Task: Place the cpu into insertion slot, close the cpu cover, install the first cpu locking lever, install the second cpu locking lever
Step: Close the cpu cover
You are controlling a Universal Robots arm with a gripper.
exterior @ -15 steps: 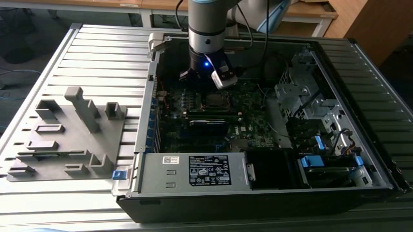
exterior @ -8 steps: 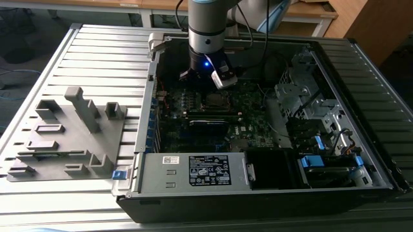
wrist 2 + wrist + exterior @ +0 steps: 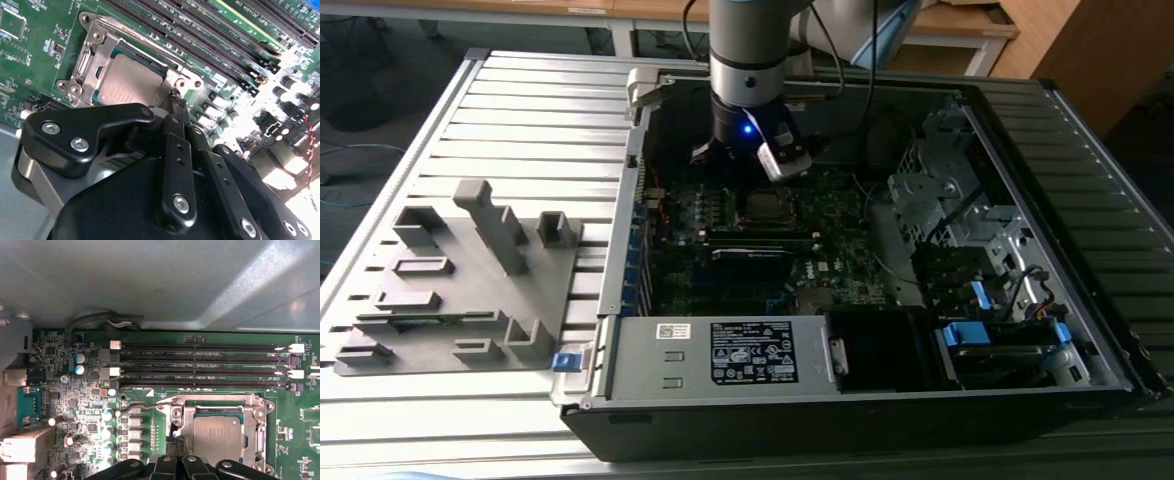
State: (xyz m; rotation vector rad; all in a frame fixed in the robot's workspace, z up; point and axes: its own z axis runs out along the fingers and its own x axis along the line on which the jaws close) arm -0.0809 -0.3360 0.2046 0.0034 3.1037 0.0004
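1. My gripper (image 3: 176, 102) hangs just over one edge of the insertion slot (image 3: 218, 413). The fingers (image 3: 167, 462) are drawn together with no gap showing and nothing visibly held.
2. The cpu (image 3: 131, 82) sits flat in the slot, silver top up, faint print on it.
3. The cpu cover (image 3: 260, 415) lies down around the chip.
4. A thin wire lever (image 3: 145, 406) runs along one side of the socket.
5. Long memory slots (image 3: 200, 365) carry small white lettering.
6. The open computer case (image 3: 854, 420) holds the green motherboard (image 3: 90, 390) and a grey power supply box with a black printed label (image 3: 751, 352) and a small white sticker (image 3: 674, 331).
7. A grey fixture tray (image 3: 454, 270) lies at the exterior view's left.
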